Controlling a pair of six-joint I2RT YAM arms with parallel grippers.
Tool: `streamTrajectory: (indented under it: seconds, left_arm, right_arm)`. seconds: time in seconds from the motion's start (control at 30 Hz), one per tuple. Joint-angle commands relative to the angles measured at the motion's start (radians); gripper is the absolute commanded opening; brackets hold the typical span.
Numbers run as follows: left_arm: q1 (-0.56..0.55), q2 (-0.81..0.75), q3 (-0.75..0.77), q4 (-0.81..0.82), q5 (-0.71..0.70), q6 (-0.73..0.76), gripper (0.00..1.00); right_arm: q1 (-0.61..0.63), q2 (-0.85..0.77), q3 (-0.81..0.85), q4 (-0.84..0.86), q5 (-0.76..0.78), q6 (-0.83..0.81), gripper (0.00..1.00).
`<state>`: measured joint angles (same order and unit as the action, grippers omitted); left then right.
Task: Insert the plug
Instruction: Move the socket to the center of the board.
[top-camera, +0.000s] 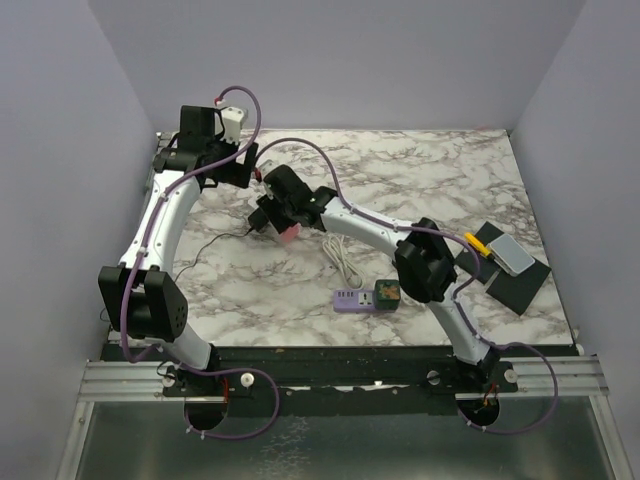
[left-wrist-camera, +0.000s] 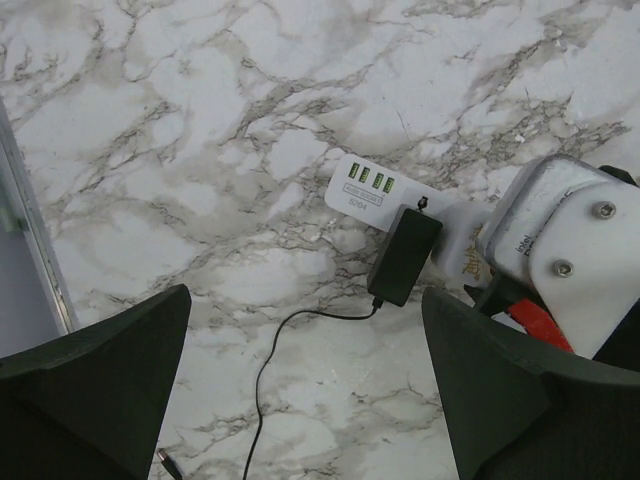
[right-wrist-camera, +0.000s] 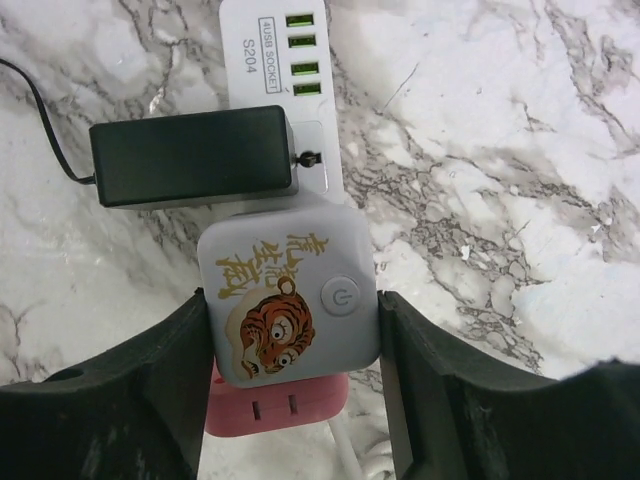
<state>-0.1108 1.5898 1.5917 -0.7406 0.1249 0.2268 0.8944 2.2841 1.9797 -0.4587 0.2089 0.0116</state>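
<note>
My right gripper (right-wrist-camera: 295, 300) is opening around a cube socket (right-wrist-camera: 270, 260) with a tiger print, a grey top and a pink base (right-wrist-camera: 275, 410); both fingers are at its sides. Just beyond it a black adapter plug (right-wrist-camera: 190, 155) lies across a white USB socket strip (right-wrist-camera: 285, 50); I cannot tell if its prongs are seated. In the top view the right gripper (top-camera: 283, 222) is left of centre. My left gripper (top-camera: 248, 170) hovers open and holds nothing. In its wrist view, the left gripper (left-wrist-camera: 310, 400) looks down on the adapter (left-wrist-camera: 405, 255), the strip (left-wrist-camera: 370, 185) and the thin black cable (left-wrist-camera: 265, 380).
A purple power strip (top-camera: 355, 299) with a green cube (top-camera: 387, 293) lies near the front edge, with a coiled white cord (top-camera: 340, 258) behind it. A grey box (top-camera: 510, 257) rests on a black mat at the right. Walls enclose the marble table (top-camera: 420, 170).
</note>
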Motion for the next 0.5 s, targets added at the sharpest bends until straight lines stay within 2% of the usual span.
streamTrajectory:
  seconds: [0.0,0.07,0.13,0.33,0.47]
  left_arm:
    - [0.005,-0.046,-0.007,-0.036,0.021,0.008,0.99]
    - [0.005,-0.051,-0.013,-0.041,0.024,0.007,0.99]
    - [0.005,-0.054,-0.018,-0.047,0.032,0.001,0.99]
    - [0.006,-0.065,-0.055,-0.050,0.075,-0.005,0.99]
    - [0.006,-0.060,-0.048,-0.061,0.104,-0.011,0.99]
  right_arm:
    - [-0.025,0.050,0.127,-0.045,0.054,0.062,0.68]
    - [-0.025,0.032,0.132,-0.053,0.055,0.076,0.88]
    - [-0.027,-0.010,0.103,-0.055,0.062,0.087,0.99]
    - [-0.055,-0.259,-0.134,-0.042,0.093,0.152,1.00]
    - [-0.117,-0.442,-0.323,-0.095,0.134,0.248,1.00]
